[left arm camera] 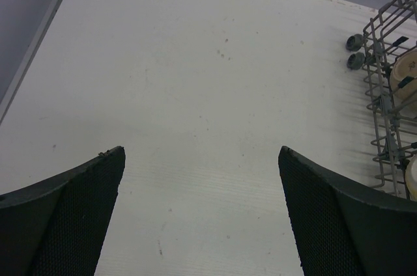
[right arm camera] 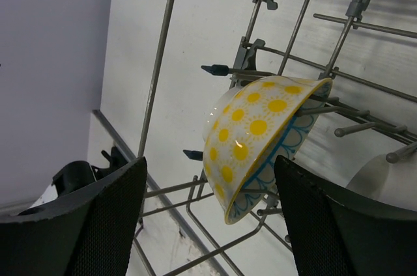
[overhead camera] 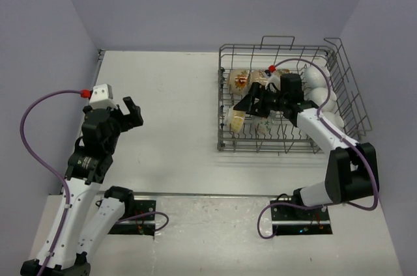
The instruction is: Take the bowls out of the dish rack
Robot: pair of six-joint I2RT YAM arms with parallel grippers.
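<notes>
while the left gripper is idling open and empty well apart from the dish rack, the nearer right gripper is hovering inside it, jaws wide and holding nothing, with a yellow-dotted bowl leaning on edge among the tines just ahead.

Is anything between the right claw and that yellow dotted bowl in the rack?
Nothing visible blocks it. The open right claw faces the yellow-dotted ceramic bowl directly; tines of the grey wire dish rack flank and prop it.

Yellow-dotted bowl tilted in rack; hand spread wide.
</notes>
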